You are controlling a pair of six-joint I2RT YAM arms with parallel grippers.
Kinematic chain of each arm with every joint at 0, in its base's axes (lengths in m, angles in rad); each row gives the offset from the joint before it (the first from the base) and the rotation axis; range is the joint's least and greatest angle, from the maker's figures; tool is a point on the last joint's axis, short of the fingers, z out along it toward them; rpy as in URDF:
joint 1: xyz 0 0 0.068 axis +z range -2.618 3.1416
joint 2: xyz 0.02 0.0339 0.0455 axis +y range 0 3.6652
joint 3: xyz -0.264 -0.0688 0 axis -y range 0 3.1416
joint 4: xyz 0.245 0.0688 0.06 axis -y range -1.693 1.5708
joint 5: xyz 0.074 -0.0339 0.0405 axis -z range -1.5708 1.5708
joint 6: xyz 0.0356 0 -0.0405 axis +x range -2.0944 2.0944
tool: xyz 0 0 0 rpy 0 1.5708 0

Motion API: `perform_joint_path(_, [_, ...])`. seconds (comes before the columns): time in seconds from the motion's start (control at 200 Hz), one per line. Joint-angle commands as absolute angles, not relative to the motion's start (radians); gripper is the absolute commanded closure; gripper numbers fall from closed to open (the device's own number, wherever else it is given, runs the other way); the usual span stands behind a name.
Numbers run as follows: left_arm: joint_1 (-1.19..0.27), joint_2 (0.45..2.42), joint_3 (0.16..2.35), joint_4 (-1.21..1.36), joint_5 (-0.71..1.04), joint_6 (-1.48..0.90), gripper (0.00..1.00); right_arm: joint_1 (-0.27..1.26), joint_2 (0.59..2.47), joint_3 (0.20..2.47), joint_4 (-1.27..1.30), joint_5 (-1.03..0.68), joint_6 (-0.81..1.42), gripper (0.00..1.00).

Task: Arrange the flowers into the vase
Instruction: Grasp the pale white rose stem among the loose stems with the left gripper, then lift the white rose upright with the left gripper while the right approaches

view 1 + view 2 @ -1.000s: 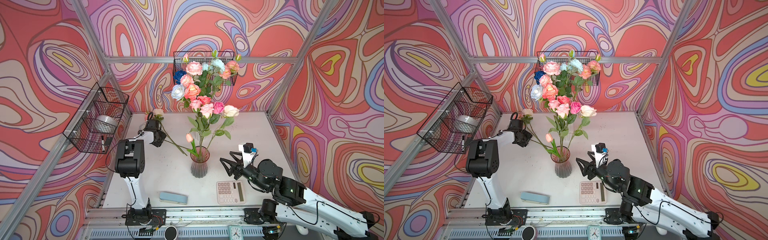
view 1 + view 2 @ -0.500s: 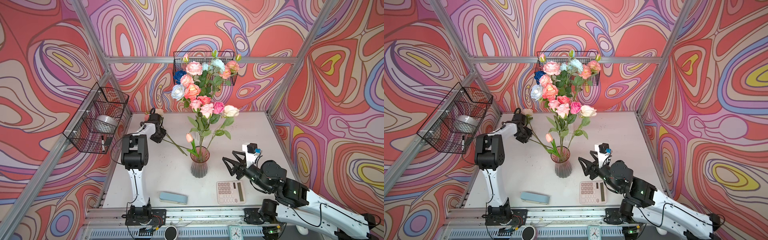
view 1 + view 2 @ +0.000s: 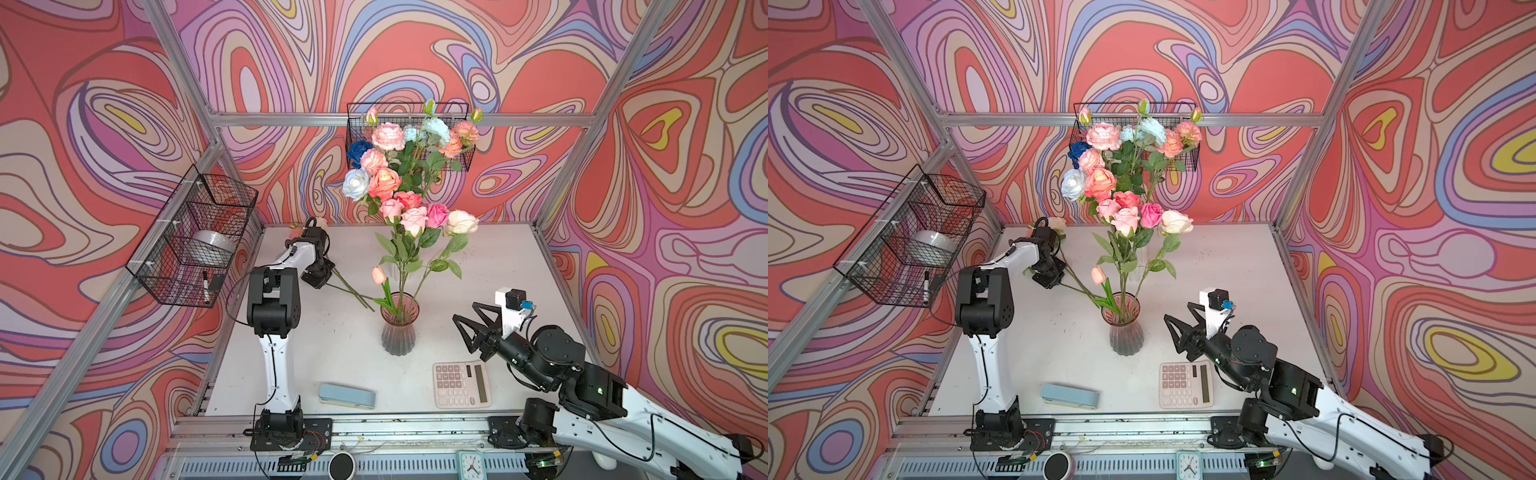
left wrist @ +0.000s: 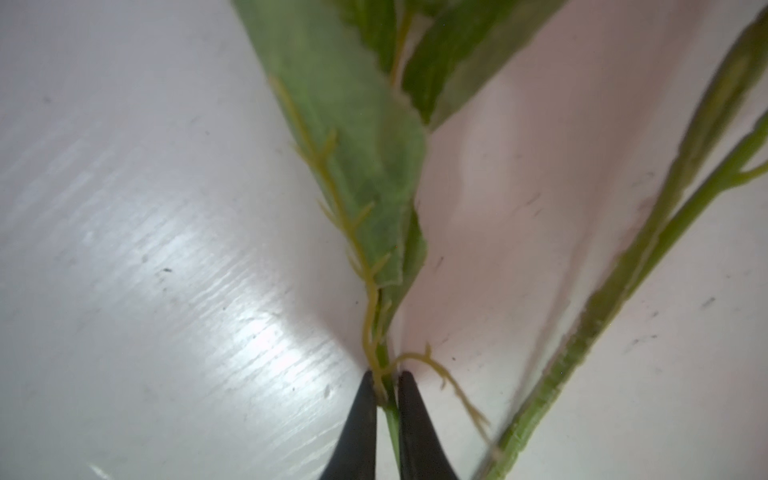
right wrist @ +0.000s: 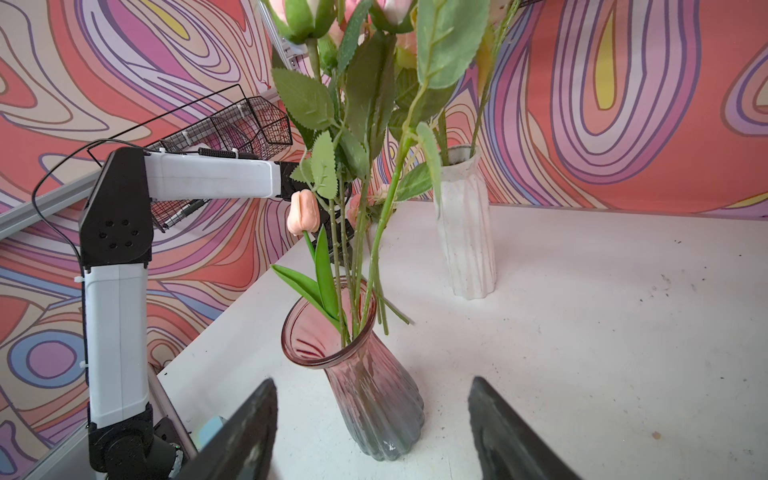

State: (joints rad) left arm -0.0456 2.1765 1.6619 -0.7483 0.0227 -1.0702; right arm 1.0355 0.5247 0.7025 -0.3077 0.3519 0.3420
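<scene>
Pale blue plastic showed nearest the front rail: a flat case [image 3: 347, 395] lay on the white surface [image 3: 503, 266], with a calculator [image 3: 461, 384] to its right. Just beyond the calculator the right gripper [image 3: 463, 311] hung above the surface. Its fingers [image 5: 249, 432] were spread wide, held nothing, and pointed at the pink glass vase [image 3: 398, 332] standing near the middle. That vase held a peach tulip [image 3: 378, 275] and several long leafy stems, whose pink and cream flowers [image 3: 415, 218] rose high above its rim. Farther back on the left, the left gripper [image 4: 384, 380] was down at the surface. Its fingers [image 4: 361, 424] were pressed together on the thin green stem of a loose flower [image 3: 352, 289], which lay flat with its stem end toward the pink vase. A thicker stem [image 4: 623, 311] lay just beside it. Behind the pink vase stood a white vase [image 5: 465, 224] with more stems in it, and a wire basket [image 3: 464, 156] hung on the back wall.
</scene>
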Motion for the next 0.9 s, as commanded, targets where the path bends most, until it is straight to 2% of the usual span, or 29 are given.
perform_joint_path(0.0, [-0.049,2.119,1.600,-0.769,-0.006,-1.086,0.92,1.037,0.510,0.697,-0.321,0.368,0.340,0.25])
perform_joint_path(0.3, [-0.049,1.819,1.462,-0.643,-0.037,-1.032,1.00,1.037,0.498,0.692,-0.310,0.367,0.347,0.25])
perform_joint_path(0.591, [-0.054,1.418,1.225,-0.510,-0.061,-0.924,1.00,1.037,0.487,0.703,-0.314,0.364,0.347,0.25])
perform_joint_path(0.896, [-0.090,1.011,1.117,-0.528,-0.071,-0.770,0.99,1.038,0.534,0.746,-0.309,0.279,0.330,0.25])
